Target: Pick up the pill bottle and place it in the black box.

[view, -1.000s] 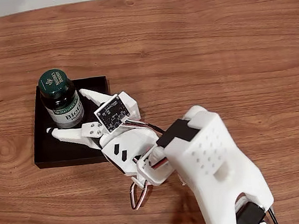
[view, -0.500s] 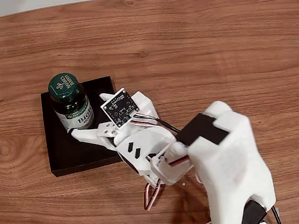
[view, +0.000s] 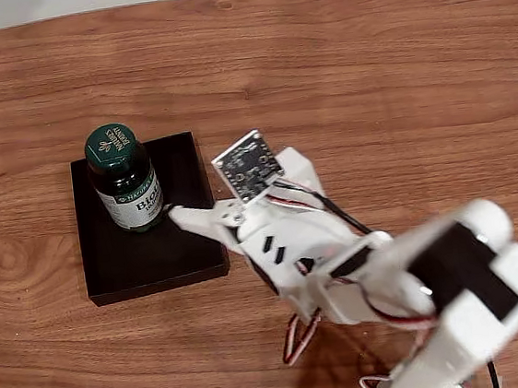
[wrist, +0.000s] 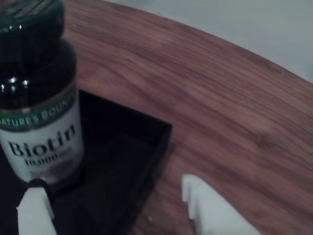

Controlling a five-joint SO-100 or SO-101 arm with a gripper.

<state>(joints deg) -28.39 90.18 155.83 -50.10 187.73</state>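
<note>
Fixed view shows the whole black box [view: 146,261] on the wood tabletop [view: 367,71], pill bottle [view: 126,178] upright in its back left part, green cap up. Wrist view shows the "Biotin" label close up on the pill bottle [wrist: 41,112] and the box wall [wrist: 159,147]. Hand [wrist: 115,200] open, holding nothing; one finger tip [wrist: 34,210] just beside the bottle base, contact unclear, the other finger [wrist: 205,205] over bare tabletop outside the box. Hand [view: 187,215] and white arm [view: 360,276] reach in from lower right.

White printed arm [view: 341,269]; black servos (red-white cables).
</note>
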